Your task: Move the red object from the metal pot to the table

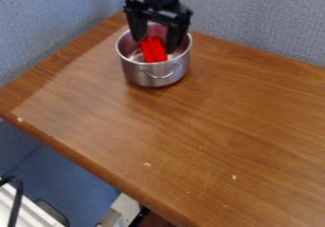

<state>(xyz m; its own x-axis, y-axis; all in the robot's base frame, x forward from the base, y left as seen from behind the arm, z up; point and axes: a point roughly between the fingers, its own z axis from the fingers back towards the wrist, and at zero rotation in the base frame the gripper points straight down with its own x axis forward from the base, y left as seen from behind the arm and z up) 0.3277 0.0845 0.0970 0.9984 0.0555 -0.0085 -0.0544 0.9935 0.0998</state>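
Observation:
The metal pot stands near the far left corner of the wooden table. Inside it lies the red object, a small glossy piece partly hidden by the fingers. My gripper hangs straight above the pot with its black fingers spread wide. The fingertips reach down to about the rim, one on each side of the red object. Nothing is held between them.
A blue-grey wall rises close behind the pot and along the left. The table's left and front edges drop off to the floor, where a white item shows at bottom left.

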